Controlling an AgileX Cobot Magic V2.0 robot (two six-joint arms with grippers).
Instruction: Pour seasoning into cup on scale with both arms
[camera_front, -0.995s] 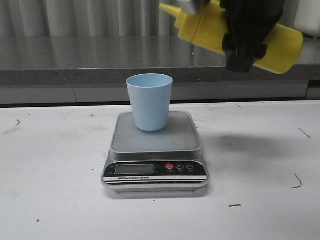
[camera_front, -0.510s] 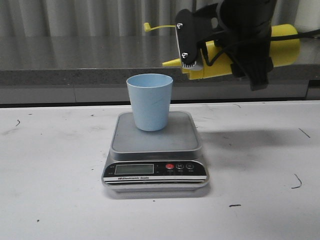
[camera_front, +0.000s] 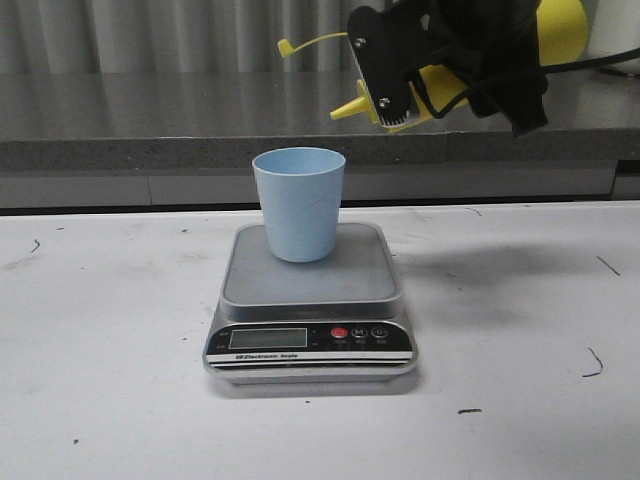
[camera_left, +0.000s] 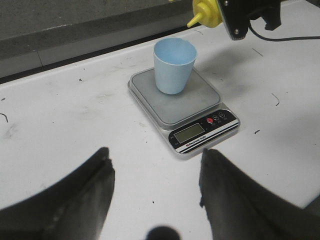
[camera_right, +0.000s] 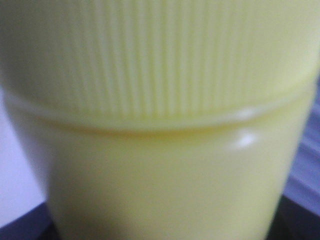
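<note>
Gripping seasoning (camera_front: 440, 95) in right gripper (camera_front: 455, 70), left gripper (camera_left: 155, 195) wide, scale (camera_front: 310, 345) panel – "Electronic Scale"

A laboratory or test bench is suggested rather than a home kitchen. A plain white table (camera_front: 120, 400), scuffed and flecked with small dark marks, is seen under everything, with very little laid out on it. Behind it a grey speckled ledge (camera_front: 150, 120) is set against a wall of pale vertical ribbed panels (camera_front: 150, 35). A digital kitchen scale (camera_front: 310, 335) is placed alone at the middle of the table, and black robot arm hardware with exposed cables and screws (camera_front: 470, 55) is seen above it.
</note>
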